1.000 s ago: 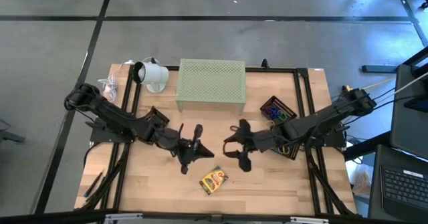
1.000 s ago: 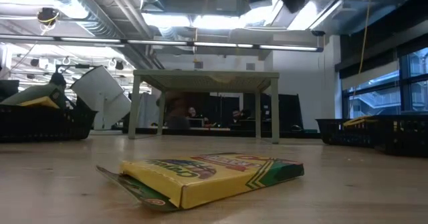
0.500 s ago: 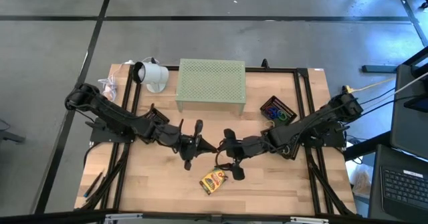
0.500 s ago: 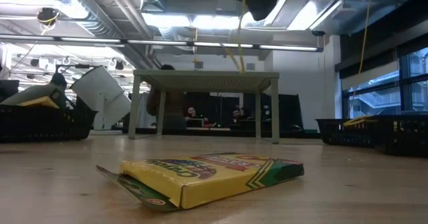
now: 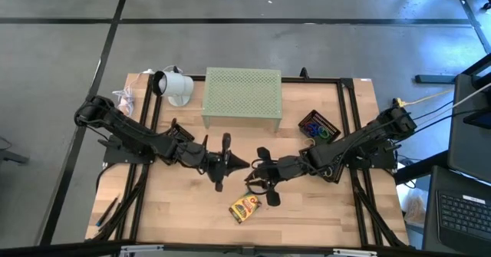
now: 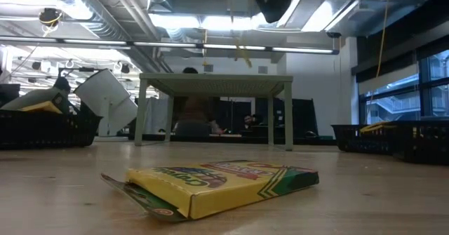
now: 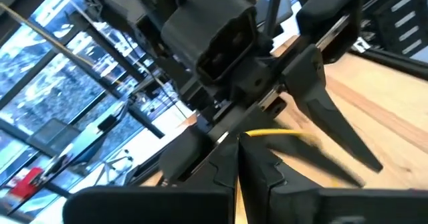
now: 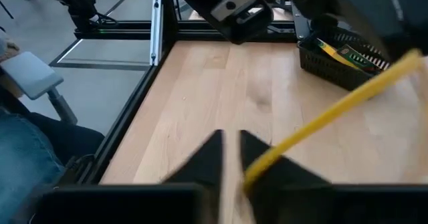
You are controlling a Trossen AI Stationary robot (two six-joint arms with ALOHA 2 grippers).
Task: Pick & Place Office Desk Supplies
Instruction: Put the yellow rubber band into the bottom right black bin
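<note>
A yellow band (image 7: 274,132) is in the air between my two grippers, above the middle of the table. My left gripper (image 5: 244,165) is shut on it. My right gripper (image 5: 249,182) faces it tip to tip. Its fingers stand nearly together (image 8: 229,140) with only a narrow slit, and the band (image 8: 334,107) slants away from one of them. Below them a yellow and green crayon box (image 5: 245,207) lies flat on the wood with its flap open (image 6: 130,189). Coloured clip rings lie in a small black mesh tray (image 5: 318,126). My left gripper pinches one end of the band (image 7: 246,134) between its two fingertips. The band sticks out sideways across the fingers, lifted clear of the table. Its free end is smeared in the left wrist view. My right gripper: the band's other end (image 8: 257,170) shows in front of one finger; I cannot tell whether they touch.
A pale green perforated stand (image 5: 242,96) is at the far middle, with a white lamp-like object (image 5: 173,87) to its left. Black mesh trays sit at both sides (image 6: 42,126) (image 6: 393,140). A person stands in the room beyond the stand. Bare wood lies around the crayon box.
My right gripper has moved toward the table's left, up to the left gripper. My left gripper has shifted a little toward the far edge, so the two tips now meet above the crayon box. The box has stayed where it was.
</note>
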